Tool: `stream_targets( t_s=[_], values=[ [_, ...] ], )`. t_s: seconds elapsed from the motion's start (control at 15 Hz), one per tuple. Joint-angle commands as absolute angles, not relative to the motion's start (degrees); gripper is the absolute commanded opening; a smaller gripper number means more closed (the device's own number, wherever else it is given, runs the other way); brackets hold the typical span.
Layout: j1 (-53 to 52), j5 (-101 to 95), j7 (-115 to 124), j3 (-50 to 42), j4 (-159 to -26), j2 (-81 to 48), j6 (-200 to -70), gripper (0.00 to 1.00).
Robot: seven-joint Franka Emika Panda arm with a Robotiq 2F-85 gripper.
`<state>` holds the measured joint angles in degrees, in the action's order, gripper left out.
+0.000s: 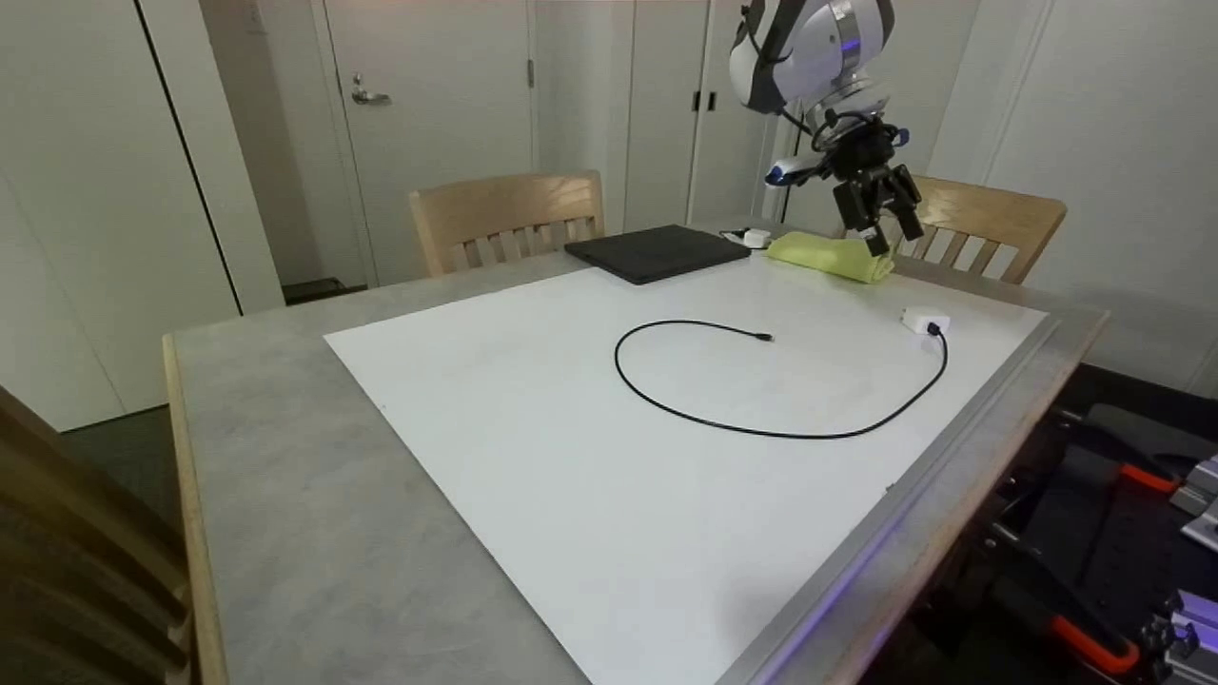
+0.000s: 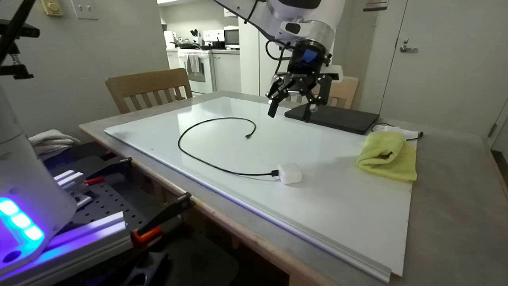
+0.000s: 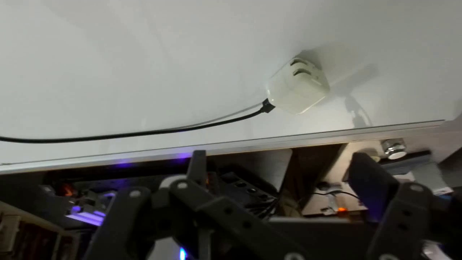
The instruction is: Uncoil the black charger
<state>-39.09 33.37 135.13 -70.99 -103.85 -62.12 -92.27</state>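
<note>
- The black metal two-fingered gripper [image 2: 290, 113] hangs in the air above the grey table [image 2: 456, 206]; its jaws stand wide apart, clear of the cable;
- The long, thin, flexible black charger cable [image 2: 179, 147] lies on the flat, glossy white board [image 2: 337, 206]; it runs in a single broad, open curve; its small black free plug [image 2: 248, 136] rests inside the bend;
- Its other plug [image 3: 268, 106] meets the white, box-shaped plastic adapter [image 3: 297, 85]; the wrist view shows two dark curved marks on the adapter;
- The flat black rectangular pad [image 2: 333, 118] and the folded yellow-green cloth [image 2: 389, 155] lie by the board's edge; a small white piece [image 1: 756, 238] sits between them.
</note>
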Motion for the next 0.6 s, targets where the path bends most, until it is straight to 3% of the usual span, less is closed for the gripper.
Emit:
stream_targets(
  t_s=[0.0,0.27,0.53],
  values=[
    [-36.39,25.38,138.77,-65.01,-104.5,-54.39,-96.62,1.0],
    [-36.22,22.53,134.76,-62.8,-105.86,-50.39,-99.48,1.0],
    [-31.03,16.14,130.79,-53.57,-108.24,-40.88,-103.8,1.0]
  ],
)
